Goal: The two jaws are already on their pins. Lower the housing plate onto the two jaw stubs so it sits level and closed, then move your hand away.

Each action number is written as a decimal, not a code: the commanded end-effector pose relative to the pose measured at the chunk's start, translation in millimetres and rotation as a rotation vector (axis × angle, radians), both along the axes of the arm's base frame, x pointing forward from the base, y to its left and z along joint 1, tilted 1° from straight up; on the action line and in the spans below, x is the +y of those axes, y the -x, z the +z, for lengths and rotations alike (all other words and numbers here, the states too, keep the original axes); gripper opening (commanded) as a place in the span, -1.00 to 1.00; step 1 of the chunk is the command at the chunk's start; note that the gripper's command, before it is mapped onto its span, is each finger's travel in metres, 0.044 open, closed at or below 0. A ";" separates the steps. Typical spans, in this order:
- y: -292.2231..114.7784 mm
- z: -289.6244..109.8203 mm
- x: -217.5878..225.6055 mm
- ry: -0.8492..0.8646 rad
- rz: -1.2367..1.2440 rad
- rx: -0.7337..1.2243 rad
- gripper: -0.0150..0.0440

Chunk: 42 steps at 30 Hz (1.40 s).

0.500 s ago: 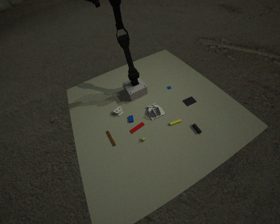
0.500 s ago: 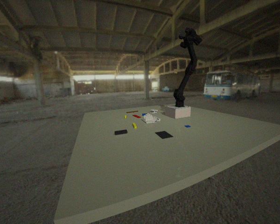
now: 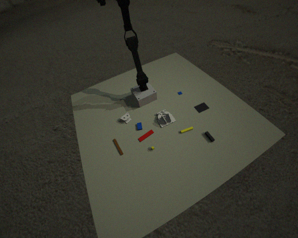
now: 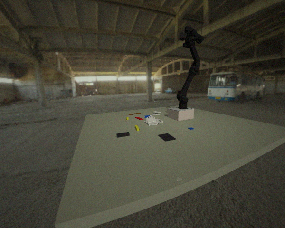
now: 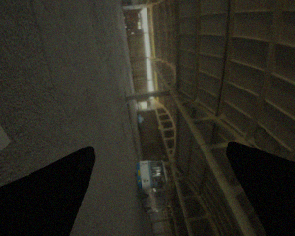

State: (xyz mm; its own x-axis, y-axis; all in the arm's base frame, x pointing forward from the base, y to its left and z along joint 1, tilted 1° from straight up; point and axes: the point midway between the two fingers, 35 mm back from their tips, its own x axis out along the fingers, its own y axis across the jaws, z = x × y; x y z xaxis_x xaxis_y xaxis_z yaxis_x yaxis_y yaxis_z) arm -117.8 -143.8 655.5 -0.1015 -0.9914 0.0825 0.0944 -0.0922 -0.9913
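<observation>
My gripper (image 5: pixel 162 151) is open and empty, its two dark fingers wide apart in the wrist view. The arm stands raised, so the gripper is high above and far from the parts. A white assembly (image 3: pixel 171 119) (image 4: pixel 150 119) sits on the mat in front of the robot base, with raised curved parts on a flat plate; single jaws and pins are too small to tell apart. A separate small white piece with dark holes (image 3: pixel 124 117) (image 4: pixel 156 112), which looks like the housing plate, lies to the left of it in the top view, apart from it and seemingly tilted.
On the pale mat (image 3: pixel 169 179) (image 4: pixel 128 171) lie a blue block (image 3: pixel 139 126), red bar (image 3: pixel 145 135), brown bar (image 3: pixel 117 147), yellow bar (image 3: pixel 186 129), small yellow piece (image 3: pixel 152 148), black block (image 3: pixel 209 136), black flat square (image 3: pixel 201 107) and small blue piece (image 3: pixel 180 93). The base box (image 3: pixel 147 98) stands behind.
</observation>
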 end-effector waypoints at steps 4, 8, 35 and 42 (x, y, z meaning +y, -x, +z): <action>-14.7 10.2 0.9 0.032 -0.045 0.217 1.00; -24.8 15.2 1.9 0.043 -0.075 0.339 1.00; -105.9 37.3 3.0 0.103 -0.284 1.159 1.00; -130.5 38.7 0.8 0.107 -0.344 1.376 1.00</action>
